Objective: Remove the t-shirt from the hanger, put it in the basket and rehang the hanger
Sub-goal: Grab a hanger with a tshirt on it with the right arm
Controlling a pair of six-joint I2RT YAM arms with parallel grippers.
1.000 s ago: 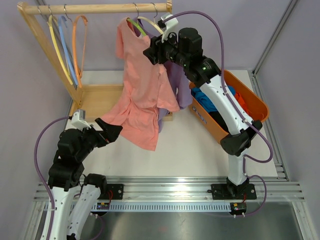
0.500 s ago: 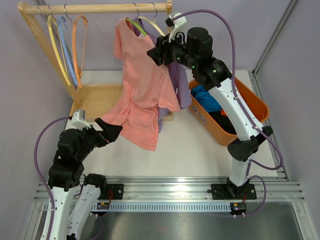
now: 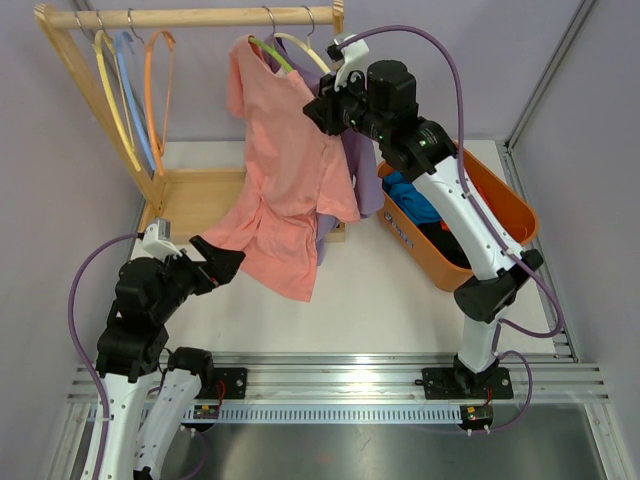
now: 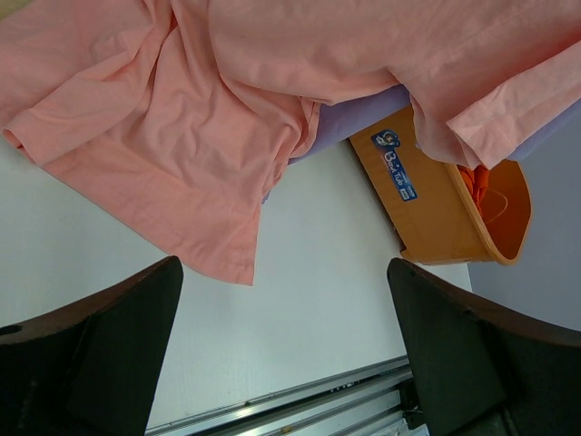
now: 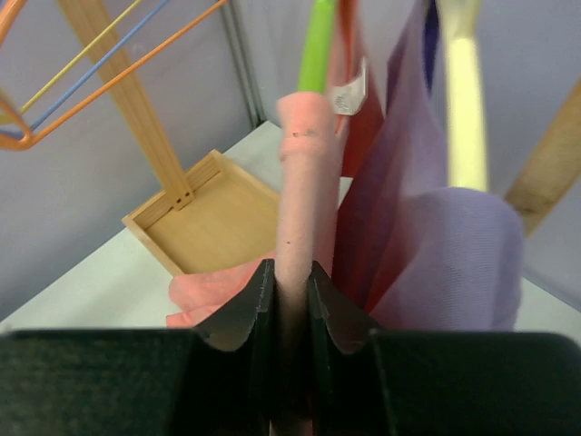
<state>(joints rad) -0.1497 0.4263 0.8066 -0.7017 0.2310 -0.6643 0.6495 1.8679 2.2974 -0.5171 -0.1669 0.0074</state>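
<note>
Up high, the right hand [image 5: 290,295] pinches a fold of the pink t-shirt [image 3: 285,170] at its shoulder, beside the green hanger [image 5: 316,54]. The t-shirt hangs on it, not yet pulled free; nearly all the work remains. The left hand [image 3: 222,262] gapes open near the hem.

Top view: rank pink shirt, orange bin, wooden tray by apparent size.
1. pink shirt: clearly largest.
2. orange bin: partly hidden.
3. wooden tray: its right end is under the shirt, so what shows looks smallest; its full size against the bin is unsure.
</note>
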